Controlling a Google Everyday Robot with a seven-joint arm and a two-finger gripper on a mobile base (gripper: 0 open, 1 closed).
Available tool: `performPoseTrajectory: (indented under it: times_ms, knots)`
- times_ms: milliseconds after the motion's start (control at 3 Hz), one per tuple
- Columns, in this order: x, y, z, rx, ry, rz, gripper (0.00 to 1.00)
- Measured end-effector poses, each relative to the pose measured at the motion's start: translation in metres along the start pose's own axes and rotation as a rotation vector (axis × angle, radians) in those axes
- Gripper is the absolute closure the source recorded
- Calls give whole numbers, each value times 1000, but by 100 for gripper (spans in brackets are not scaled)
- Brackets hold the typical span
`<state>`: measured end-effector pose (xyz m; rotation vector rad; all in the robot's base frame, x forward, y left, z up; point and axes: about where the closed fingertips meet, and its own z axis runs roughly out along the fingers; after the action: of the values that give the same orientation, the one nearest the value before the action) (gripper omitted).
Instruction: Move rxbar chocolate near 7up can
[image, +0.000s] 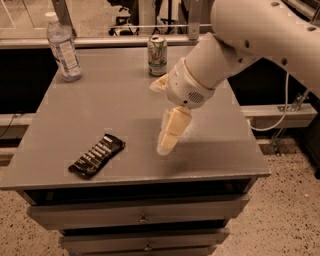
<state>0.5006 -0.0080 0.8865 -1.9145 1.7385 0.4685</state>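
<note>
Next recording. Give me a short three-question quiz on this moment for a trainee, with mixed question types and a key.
1. True or false: the gripper is holding the rxbar chocolate.
2. Fill in: the 7up can stands upright near the table's ___ edge.
3. Multiple choice: which thing stands at the table's back left corner, as the camera sees it? A) rxbar chocolate B) 7up can C) water bottle

Key
1. False. The bar lies flat near the front left of the table. The gripper is over the table to the bar's right in the view, apart from it.
2. Back.
3. C.
</note>
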Motion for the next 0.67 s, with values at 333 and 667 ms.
performPoseTrajectory:
  times_ms: [333, 667]
  knots:
    - [-3, -2, 9, 0, -15, 2, 0]
    - [-8, -5, 22, 0, -36, 5, 0]
